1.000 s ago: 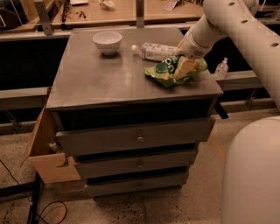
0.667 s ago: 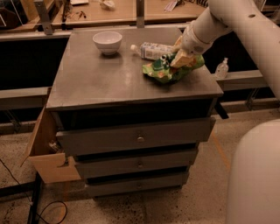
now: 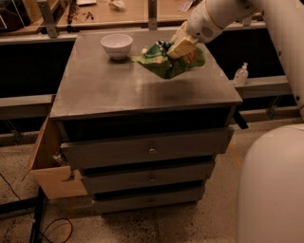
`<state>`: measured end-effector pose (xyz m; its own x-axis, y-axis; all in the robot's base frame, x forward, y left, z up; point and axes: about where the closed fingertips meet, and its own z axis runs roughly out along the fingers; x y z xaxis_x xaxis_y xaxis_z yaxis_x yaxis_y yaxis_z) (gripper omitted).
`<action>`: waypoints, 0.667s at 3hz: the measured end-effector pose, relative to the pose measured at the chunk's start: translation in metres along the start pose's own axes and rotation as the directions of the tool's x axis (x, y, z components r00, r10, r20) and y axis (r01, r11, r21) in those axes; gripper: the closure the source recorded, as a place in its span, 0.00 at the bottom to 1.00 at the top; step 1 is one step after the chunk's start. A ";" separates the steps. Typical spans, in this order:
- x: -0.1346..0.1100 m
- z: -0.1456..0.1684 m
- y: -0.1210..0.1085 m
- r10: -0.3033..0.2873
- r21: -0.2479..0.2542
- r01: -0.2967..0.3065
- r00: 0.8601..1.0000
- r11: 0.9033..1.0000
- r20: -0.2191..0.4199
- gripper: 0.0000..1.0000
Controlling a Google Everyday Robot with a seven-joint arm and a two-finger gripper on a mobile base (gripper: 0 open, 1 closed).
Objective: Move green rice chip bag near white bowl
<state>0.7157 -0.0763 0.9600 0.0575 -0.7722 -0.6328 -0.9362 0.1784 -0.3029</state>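
Drawer unit (image 3: 152, 151): nearest, under the work surface.
Tabletop (image 3: 133, 95): near half bare; front and right edges drop away.
Green rice chip bag (image 3: 164, 61): hanging clear of the surface, right of centre, towards the back.
Hand (image 3: 180, 47): clamped on the bag's upper right.
White bowl (image 3: 117, 46): back left, near the bag's left tip.
Step, I judge: carry. Next: short leftward shift, lower, let go short of the bowl.

The arm (image 3: 223, 12) is showing smooth white shells; the base (image 3: 273, 185) is bulging white. The gripper (image 3: 183, 46), at the green rice chip bag (image 3: 159, 64), is looking tan.
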 end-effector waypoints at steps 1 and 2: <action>-0.011 0.029 -0.017 0.166 0.013 -0.166 0.986 0.986 0.022 1.00; -0.032 0.043 -0.044 0.240 0.107 -0.246 0.969 0.963 0.066 1.00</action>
<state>0.7703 -0.0334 0.9635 -0.1462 -0.6648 -0.7326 -0.8790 0.4270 -0.2121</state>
